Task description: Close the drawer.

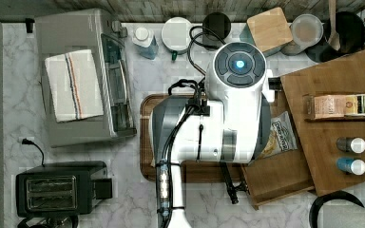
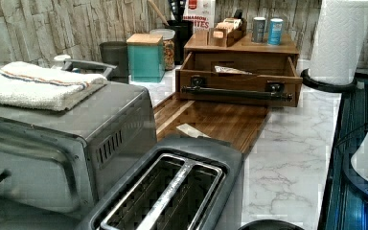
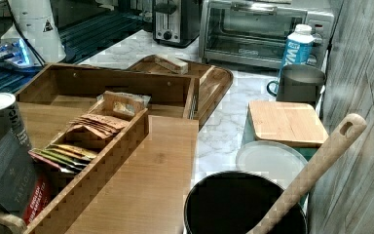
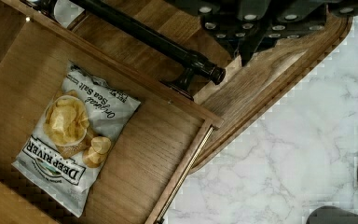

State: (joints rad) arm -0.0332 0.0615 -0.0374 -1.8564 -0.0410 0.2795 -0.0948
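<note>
Item: the drawer, medium-brown wood, shallow and rectangular, with thin raised walls and a flat grained floor. It stands pulled out from its matching wooden organizer box; in the left view its front panel faces the camera and overhangs the far end of the darker wooden serving tray on the marble counter. Fittings: one long black bar handle across the front, carried on two black posts; in the wrist view the same bar ends in a rounded cap, and a metal slide rail runs along the drawer's side wall. Contents: one bag of Deep River sea salt chips lying flat on the floor of the drawer, near its front wall. On the box top: a slotted compartment of tea packets and two small cans. In the top view the drawer juts toward the top view's left from the box, partly under my white arm. My gripper hangs above the tray, just beside the handle's end, dark underside with round pads visible; I cannot tell whether my fingers are apart or together. Nearby: a toaster oven with a folded towel on top, a toaster, and a teal canister with a light wood lid.
</note>
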